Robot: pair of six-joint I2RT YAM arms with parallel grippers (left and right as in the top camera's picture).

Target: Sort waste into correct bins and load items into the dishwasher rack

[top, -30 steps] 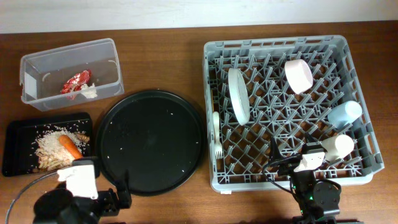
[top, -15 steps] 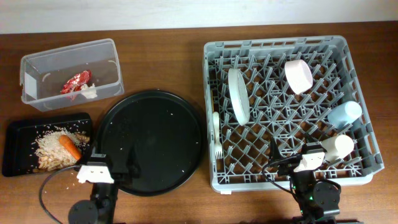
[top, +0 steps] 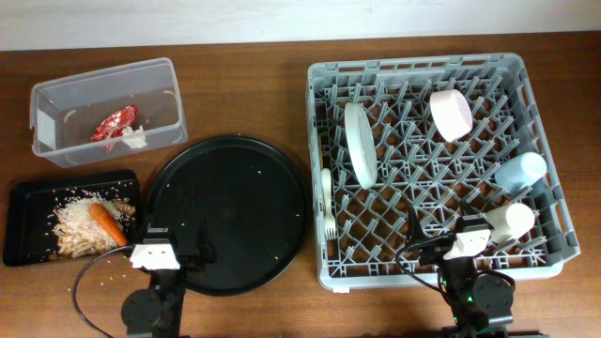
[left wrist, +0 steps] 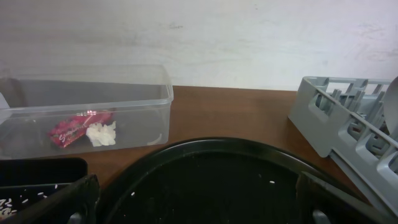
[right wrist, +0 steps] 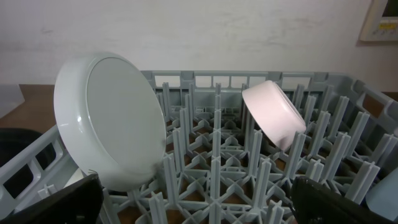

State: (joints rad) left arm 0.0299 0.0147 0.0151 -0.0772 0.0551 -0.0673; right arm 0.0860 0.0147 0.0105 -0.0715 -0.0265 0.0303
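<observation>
Overhead, the grey rack (top: 413, 64) is seen at the right, loaded: a white plate (top: 359, 143) is stood on edge among the pegs, a pinkish bowl (top: 451, 115) is tipped on its side farther back, a light blue cup (top: 520, 173) and a small white cup (top: 508, 221) are laid by the right wall, and a white fork (top: 327, 202) is tucked against the left wall. At the left, a red wrapper (top: 115, 124) with a white scrap (top: 136, 139) is kept in the clear tub (top: 103, 75); rice (top: 80, 230) and a carrot (top: 107, 222) are piled in the shallow black tray (top: 23, 202). Between, a round black tray (top: 230, 188) is dotted with stray grains. Both pincers are released: the left gripper (left wrist: 199, 180) is spread wide over the round tray's near edge, the right gripper (right wrist: 196, 180) at the rack's near wall, nothing grasped. A wall panel (right wrist: 379, 18) is glimpsed, its print too blurred to be read.
</observation>
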